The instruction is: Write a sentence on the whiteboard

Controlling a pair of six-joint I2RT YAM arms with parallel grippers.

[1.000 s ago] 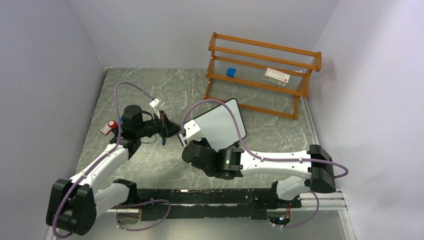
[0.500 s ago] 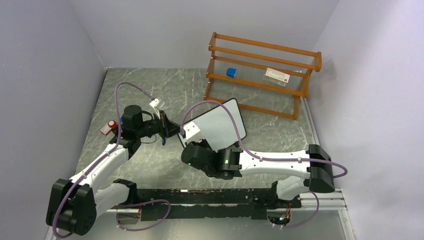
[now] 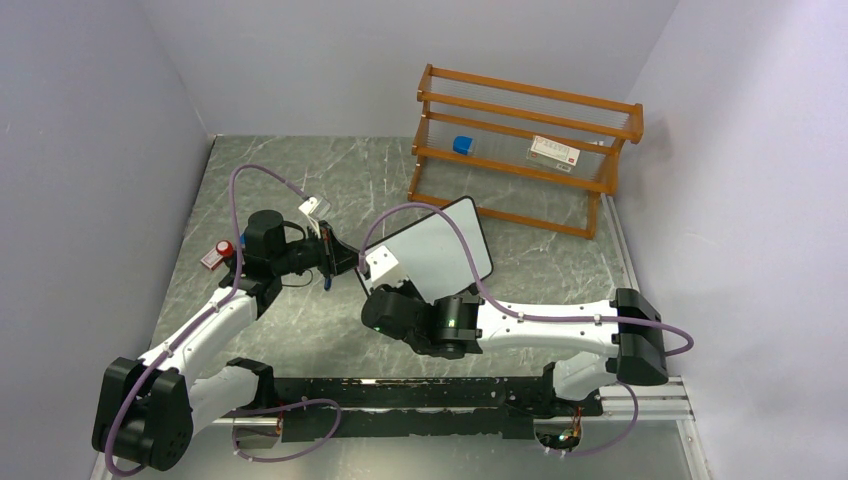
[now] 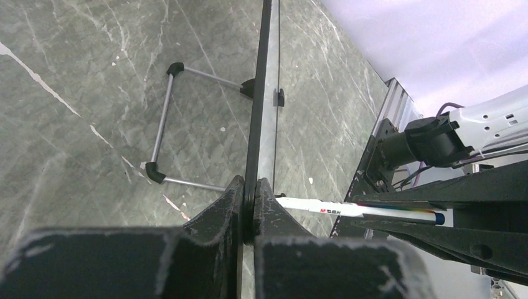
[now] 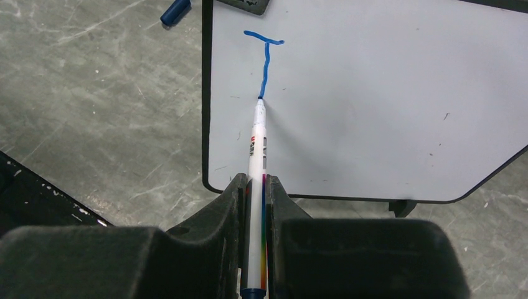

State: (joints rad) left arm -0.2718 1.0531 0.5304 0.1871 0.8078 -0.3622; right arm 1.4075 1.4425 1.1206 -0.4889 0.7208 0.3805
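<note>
The whiteboard (image 3: pixel 445 245) stands tilted on its wire stand (image 4: pixel 163 118) at mid-table. My left gripper (image 3: pixel 345 262) is shut on the board's left black frame; in the left wrist view the board appears edge-on (image 4: pixel 258 93) between the fingers of that gripper (image 4: pixel 249 205). My right gripper (image 5: pixel 256 187) is shut on a white marker (image 5: pixel 256 143) with a rainbow stripe. The marker's blue tip touches the board face (image 5: pixel 386 106). Of the sentence, one blue stroke (image 5: pixel 264 62) shows: a short top bar with a line running down to the tip.
An orange wooden rack (image 3: pixel 525 150) stands at the back right, holding a blue item (image 3: pixel 462 145) and a white-and-red box (image 3: pixel 554 151). A red-and-white object (image 3: pixel 218 254) lies by the left arm. A blue cap (image 5: pixel 175 11) lies on the table beside the board.
My right wrist has crept slightly left and toward the near edge with the marker. The left arm and the board have stayed put.
</note>
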